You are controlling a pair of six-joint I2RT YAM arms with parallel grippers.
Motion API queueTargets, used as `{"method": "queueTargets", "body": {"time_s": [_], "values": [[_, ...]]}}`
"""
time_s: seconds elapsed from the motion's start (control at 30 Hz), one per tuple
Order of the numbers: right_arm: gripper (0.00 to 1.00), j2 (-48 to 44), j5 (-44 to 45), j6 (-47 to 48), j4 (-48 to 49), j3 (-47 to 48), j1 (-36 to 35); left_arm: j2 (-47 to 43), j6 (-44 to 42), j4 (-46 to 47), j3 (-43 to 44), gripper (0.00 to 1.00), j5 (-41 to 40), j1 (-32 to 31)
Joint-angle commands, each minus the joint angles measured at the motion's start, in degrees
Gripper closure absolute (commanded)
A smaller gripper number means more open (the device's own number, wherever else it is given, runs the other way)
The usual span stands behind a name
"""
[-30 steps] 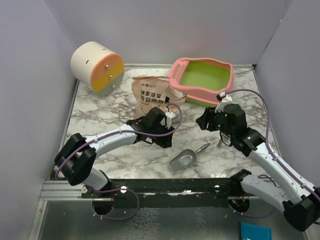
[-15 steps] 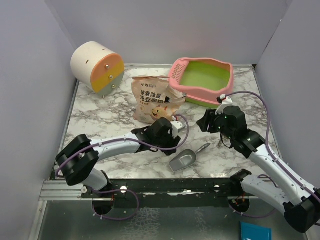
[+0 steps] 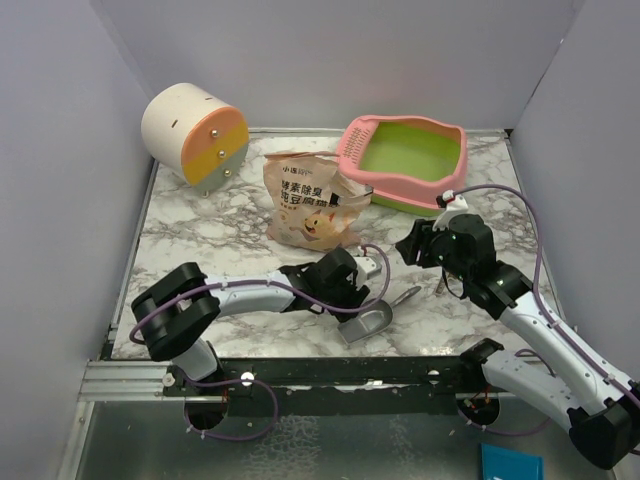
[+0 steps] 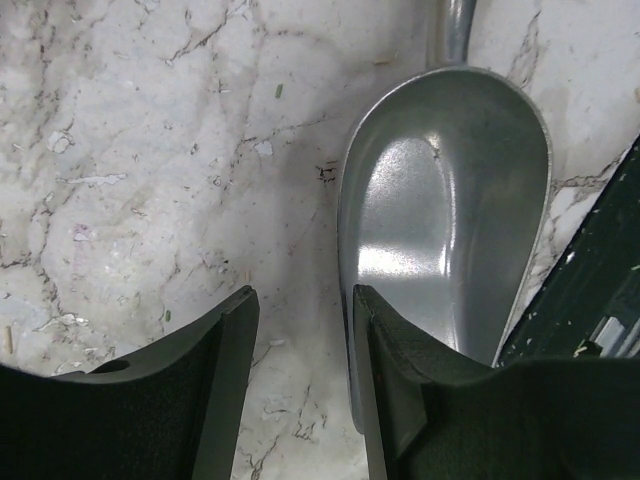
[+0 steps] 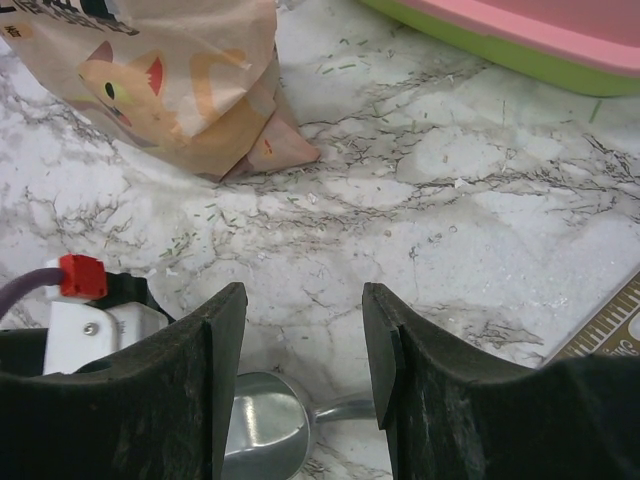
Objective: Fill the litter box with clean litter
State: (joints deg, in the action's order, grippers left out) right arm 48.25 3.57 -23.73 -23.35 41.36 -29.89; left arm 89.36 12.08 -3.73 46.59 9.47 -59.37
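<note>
At the upper left of the top view a cream-and-orange cylinder lies on its side at the far corner of the marble bench. Right of it, near the middle, a beige cat-printed bag stands upright. The left arm reaches low across the bench from the lower left, and its end effector hangs over the bowl end of a grey metal scoop lying at lower centre. In the left wrist view its fingers stand moderately apart with only bare marble between them. The right-hand finger sits over the scoop's left rim, and nothing is gripped.

The litter box sits at the upper right of centre, against the back wall, just right of the bag. Its pink rim surrounds a lime-green basin, and whether any granules lie inside cannot be told. The right end effector hovers in front of the box, lower right of the bag, its fingers wide apart and holding nothing.
</note>
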Motion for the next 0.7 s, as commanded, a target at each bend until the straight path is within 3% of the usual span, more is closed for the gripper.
{"method": "queueTargets", "body": {"time_s": [0.0,0.1,0.2,0.23,0.43,0.67], "values": [[0.5,-1.05,2.01,0.3,-1.18,-0.26,0.09,2.65,0.12,1.72,0.24,0.56,-1.43,-0.43],[0.5,-0.99,2.07,-0.45,-1.34,0.07,0.09,3.79,0.35,2.42,0.42,0.6,-1.26,-0.54],[0.49,-0.49,1.24,-1.12,-1.54,0.94,0.09,4.2,-0.72,1.88,1.28,0.96,-0.82,-0.57],[0.49,-0.12,0.46,-1.22,-1.71,1.52,0.09,3.98,-1.0,0.97,1.74,1.0,-1.35,-0.52],[0.47,6.0,-10.98,-0.05,-2.93,9.95,0.09,-3.33,-5.49,-6.1,3.16,1.0,-8.94,-0.57],[0.4,13.77,-24.46,2.42,-5.32,27.89,0.09,-21.84,-10.17,-10.64,2.69,1.0,-25.59,-0.11]]}}
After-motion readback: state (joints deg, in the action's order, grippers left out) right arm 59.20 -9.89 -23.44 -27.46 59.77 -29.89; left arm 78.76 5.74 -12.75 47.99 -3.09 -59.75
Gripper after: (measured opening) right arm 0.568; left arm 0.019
